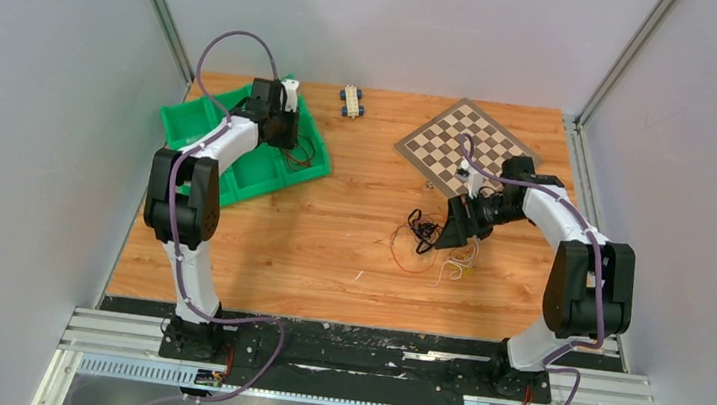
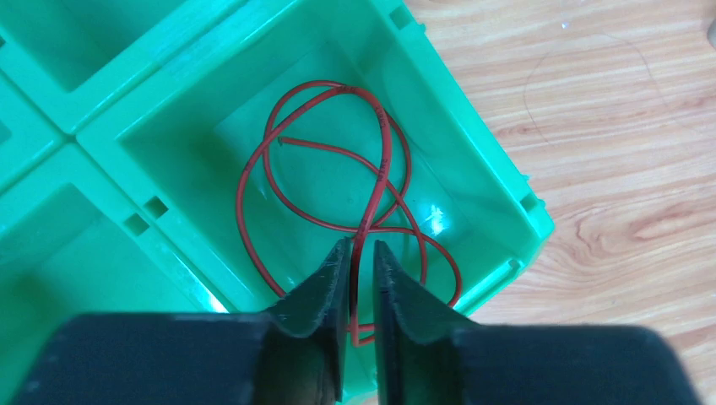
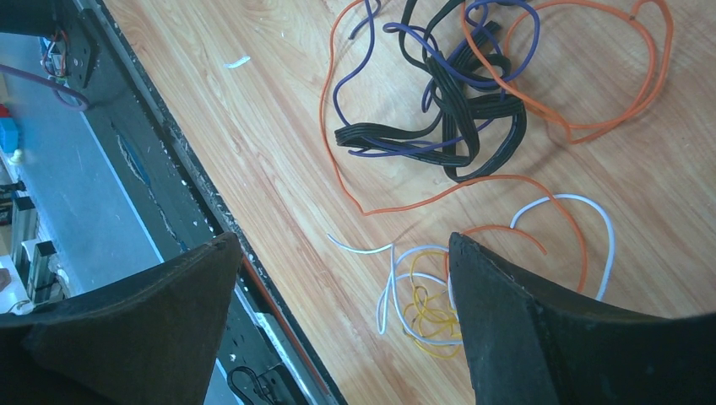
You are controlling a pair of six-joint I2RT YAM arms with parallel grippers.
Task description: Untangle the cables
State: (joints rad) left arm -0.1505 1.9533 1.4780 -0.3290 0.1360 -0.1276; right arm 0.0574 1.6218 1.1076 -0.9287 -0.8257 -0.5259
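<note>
The worktop (image 1: pixel 329 250) carried a green tray (image 1: pixel 246 179) at its far left and a chessboard (image 1: pixel 461 143) at its far right; the cable tangle (image 1: pixel 424 232) lay near the middle, just beside the right arm.

The left claw (image 2: pixel 361 253) hung over 1 tray compartment; its jaws stood almost together, and the red wire (image 2: pixel 384 152), coiled on that compartment's floor, showed in the narrow gap. It was not pinched.

The right claw (image 3: pixel 342 240) hovered above the tangle with its jaws wide apart and holding nothing. Below it lay a black ribbon cable (image 3: pixel 473 110) wound with purple and orange (image 3: pixel 405 205) wires; nearer the claw lay white (image 3: pixel 611 240) and yellow (image 3: pixel 426 312) wires.

Judgement: 1 wire was sorted and the rest outstanding. The step in hand appeared to be letting the red wire go into the tray; the white or yellow wire looked the least bound. It should be gripped at a free end, clear of its neighbours, and drawn away slowly so that no knot tightened.

Limits: the right claw's fingers covered part of the white and yellow wires; the crossings inside the black bundle were hard to make out; the tray's other compartments were cut off in the left wrist view.
</note>
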